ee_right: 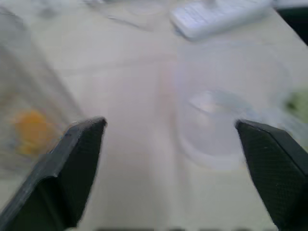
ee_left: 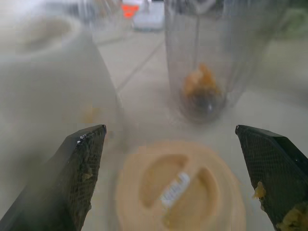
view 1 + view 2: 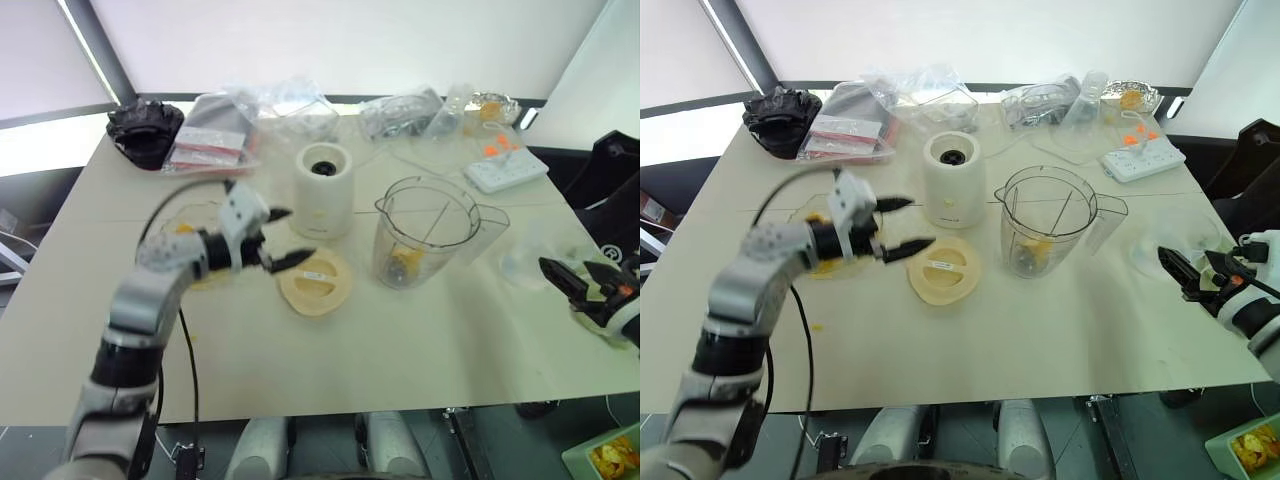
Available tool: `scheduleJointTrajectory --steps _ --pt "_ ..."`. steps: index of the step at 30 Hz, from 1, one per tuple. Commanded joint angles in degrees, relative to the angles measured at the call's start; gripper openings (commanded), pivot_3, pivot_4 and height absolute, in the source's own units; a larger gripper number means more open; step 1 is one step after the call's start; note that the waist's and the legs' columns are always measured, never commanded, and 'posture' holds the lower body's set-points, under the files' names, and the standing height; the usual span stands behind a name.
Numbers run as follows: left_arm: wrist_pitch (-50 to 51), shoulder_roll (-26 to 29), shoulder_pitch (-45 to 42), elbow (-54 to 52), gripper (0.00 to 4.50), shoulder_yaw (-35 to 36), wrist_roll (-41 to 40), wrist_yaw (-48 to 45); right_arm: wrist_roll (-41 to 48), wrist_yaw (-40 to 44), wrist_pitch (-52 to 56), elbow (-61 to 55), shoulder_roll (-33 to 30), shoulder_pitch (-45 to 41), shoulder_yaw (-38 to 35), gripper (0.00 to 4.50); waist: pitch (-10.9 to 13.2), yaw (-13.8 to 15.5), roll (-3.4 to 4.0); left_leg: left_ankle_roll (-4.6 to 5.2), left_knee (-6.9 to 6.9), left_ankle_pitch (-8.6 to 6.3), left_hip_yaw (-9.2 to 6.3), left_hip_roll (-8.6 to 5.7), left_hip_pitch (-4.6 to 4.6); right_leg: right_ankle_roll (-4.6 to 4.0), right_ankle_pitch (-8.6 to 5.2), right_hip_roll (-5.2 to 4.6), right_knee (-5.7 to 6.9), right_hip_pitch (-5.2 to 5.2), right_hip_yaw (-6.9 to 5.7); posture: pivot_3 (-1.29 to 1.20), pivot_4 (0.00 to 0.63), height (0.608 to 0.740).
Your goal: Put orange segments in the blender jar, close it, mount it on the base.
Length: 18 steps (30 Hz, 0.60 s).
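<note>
Inside blender jar [image 3: 1045, 232]: orange segments [image 3: 1038, 247], lid [image 3: 943, 270] off

Beige table [image 3: 970, 350]: base [image 3: 953, 180], blender jar [image 3: 1045, 220], cream lid [image 3: 942, 270], power strip [image 3: 1143, 159].

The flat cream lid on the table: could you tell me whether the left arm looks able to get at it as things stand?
Probably yes. The left gripper is open just beside the lid, which lies flat with nothing on it; the base and the blender jar stand clear behind it.
</note>
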Motion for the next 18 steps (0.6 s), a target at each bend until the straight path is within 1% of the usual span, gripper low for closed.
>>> scheduleJointTrajectory --steps 1,4,8,14,18 --pt "-0.2 -1.4 1.2 -4.2 4.49 1.2 -0.4 5.2 -3.8 -1.0 -3.6 3.3 0.6 -3.1 0.2 4.50 0.0 0.1 0.04 0.00 0.04 0.00 0.00 0.00 0.03 -0.06 -0.04 0.00 -0.01 0.10 -0.04 0.00 0.150 0.740" --pt "-1.4 -1.1 4.9 -5.0 4.49 0.4 0.3 6.5 -5.9 -1.1 -4.8 6.2 0.7 -5.6 0.5 4.50 0.0 -0.1 0.10 0.01 0.01 -0.01 0.01 -0.03 0.10 -0.11 -0.08 -0.01 -0.05 0.14 0.00 0.00 0.150 0.740" --pt "-2.2 -0.9 7.3 -4.8 4.49 -1.1 0.4 7.0 -8.3 -1.5 -6.3 10.0 0.6 -7.6 -0.2 4.50 0.0 -0.1 0.09 0.02 -0.04 -0.01 0.03 -0.04 0.18 -0.06 -0.04 0.02 -0.01 0.16 0.01 0.00 0.150 0.740" --pt "-2.4 -1.5 7.3 -4.5 4.49 -2.7 0.1 8.0 -10.1 -0.2 -7.6 12.2 0.5 -7.2 -1.2 4.50 0.0 0.0 0.11 0.03 -0.08 -0.02 0.03 -0.02 0.59 -0.21 -0.14 0.01 -0.25 0.67 -0.03 0.00 0.150 0.740" --pt "-3.1 -1.5 7.0 -3.9 4.49 -3.4 0.2 8.3 -11.3 -0.4 -8.6 13.6 0.6 -6.7 -2.3 4.50 0.0 -0.1 0.11 0.03 -0.09 -0.02 0.01 -0.01 0.65 -0.21 -0.14 0.02 -0.42 0.82 -0.05 0.00 0.150 0.740"
